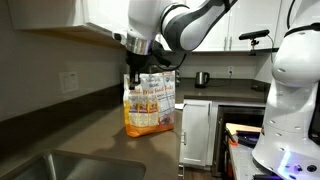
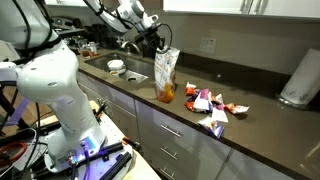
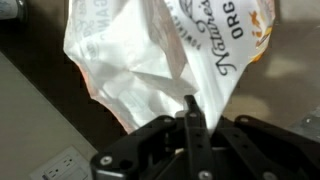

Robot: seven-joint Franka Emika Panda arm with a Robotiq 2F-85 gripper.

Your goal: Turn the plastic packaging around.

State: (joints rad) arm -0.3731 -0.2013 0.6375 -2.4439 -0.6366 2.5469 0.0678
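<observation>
The plastic packaging (image 1: 150, 103) is a tall stand-up pouch, white above and orange at the bottom, with printed text. It stands on the dark counter in both exterior views (image 2: 166, 75). My gripper (image 1: 137, 72) comes down from above and is shut on the pouch's top edge. In the wrist view the fingers (image 3: 193, 112) are pressed together on the white plastic (image 3: 150, 50), which fills the upper picture. The pouch's base rests on the counter.
A sink (image 2: 128, 72) with a white bowl (image 2: 116, 66) lies behind the pouch. Several small snack packets (image 2: 212, 105) lie on the counter (image 2: 250, 110). A white paper-towel roll (image 2: 300, 78) stands far along it. A wall socket (image 1: 69, 81) and a kettle (image 1: 202, 78) show.
</observation>
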